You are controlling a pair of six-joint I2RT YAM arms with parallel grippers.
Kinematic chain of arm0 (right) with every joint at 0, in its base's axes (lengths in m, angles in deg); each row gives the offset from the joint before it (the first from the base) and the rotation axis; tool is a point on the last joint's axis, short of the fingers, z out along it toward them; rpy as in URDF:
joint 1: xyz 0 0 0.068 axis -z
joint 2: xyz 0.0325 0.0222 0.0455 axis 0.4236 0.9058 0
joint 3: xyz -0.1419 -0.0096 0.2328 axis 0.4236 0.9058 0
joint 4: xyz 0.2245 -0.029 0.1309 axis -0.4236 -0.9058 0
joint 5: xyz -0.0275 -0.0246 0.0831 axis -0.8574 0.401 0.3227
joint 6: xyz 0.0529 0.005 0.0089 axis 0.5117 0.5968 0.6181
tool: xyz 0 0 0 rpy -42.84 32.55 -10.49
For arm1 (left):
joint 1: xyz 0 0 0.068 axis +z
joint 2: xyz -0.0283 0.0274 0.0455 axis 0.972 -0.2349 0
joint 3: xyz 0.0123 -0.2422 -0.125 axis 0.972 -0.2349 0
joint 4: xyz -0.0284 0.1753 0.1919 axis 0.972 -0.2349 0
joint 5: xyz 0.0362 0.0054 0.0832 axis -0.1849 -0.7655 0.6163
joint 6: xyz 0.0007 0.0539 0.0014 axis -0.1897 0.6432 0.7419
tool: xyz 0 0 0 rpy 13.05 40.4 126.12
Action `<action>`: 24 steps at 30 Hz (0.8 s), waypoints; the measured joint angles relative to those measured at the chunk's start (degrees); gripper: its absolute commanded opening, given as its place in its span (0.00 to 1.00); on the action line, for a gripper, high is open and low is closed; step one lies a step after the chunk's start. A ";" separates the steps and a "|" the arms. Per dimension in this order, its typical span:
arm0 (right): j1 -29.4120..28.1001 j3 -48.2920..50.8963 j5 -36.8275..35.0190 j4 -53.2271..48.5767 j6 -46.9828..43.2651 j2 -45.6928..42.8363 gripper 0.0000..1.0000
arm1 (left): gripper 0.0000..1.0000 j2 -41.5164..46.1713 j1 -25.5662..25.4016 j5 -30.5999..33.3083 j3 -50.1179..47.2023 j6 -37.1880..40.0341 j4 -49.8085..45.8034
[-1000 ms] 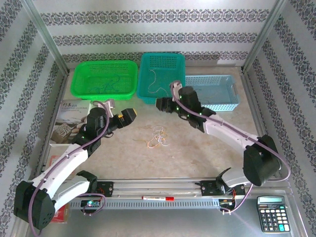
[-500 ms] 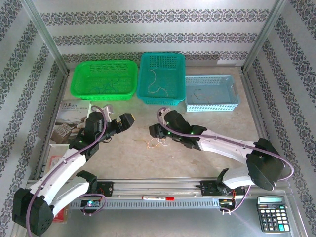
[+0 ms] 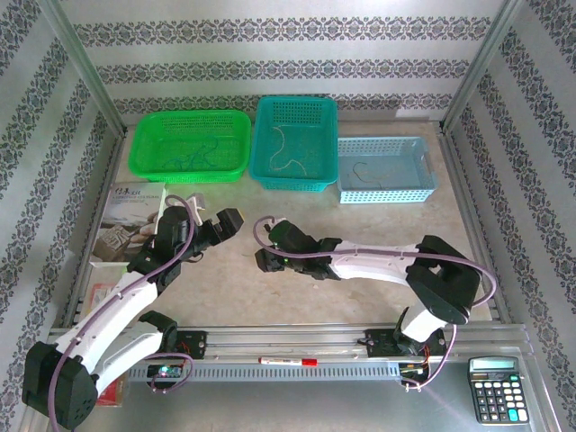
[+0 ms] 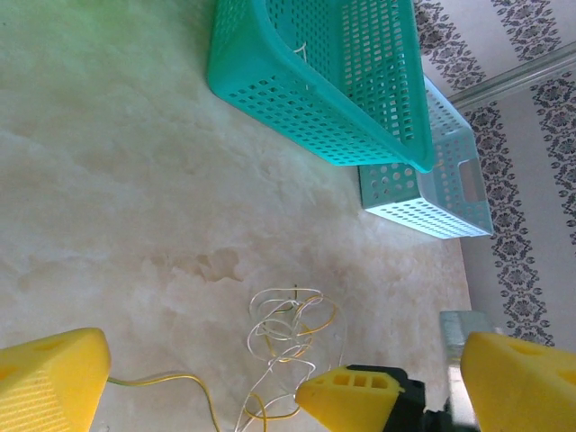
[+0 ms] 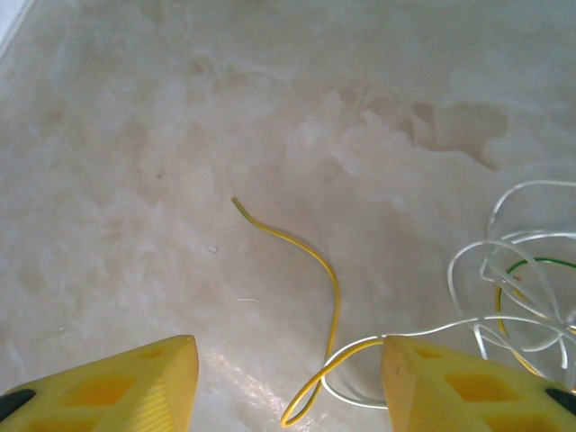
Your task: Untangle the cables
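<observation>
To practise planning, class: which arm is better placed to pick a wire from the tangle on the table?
Right: the right hand is open and low, fingers either side of the yellow wire at the edge of the tangle. The left hand, also open, stands farther off.

Print on the booklet (image 3: pixel 126 216) and the calculator (image 3: pixel 497 389) is too small to read.
</observation>
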 measured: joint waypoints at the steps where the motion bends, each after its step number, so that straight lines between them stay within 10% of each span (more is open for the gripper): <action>1: 0.02 0.00 -0.55 0.02 0.31 0.44 0.55 | 1.00 0.00 0.00 0.00 0.00 -0.02 0.00; 10: 0.02 -0.63 -1.75 0.04 2.12 5.14 0.44 | 1.00 0.00 0.00 0.02 -0.31 -0.04 0.00; 17: 0.68 -0.59 -1.49 0.37 3.37 5.77 0.00 | 1.00 0.00 0.00 0.17 -0.68 -0.07 0.00; 24: 5.66 4.07 0.55 2.82 4.87 -1.31 0.00 | 1.00 -0.72 0.00 -0.50 -0.76 -0.26 0.11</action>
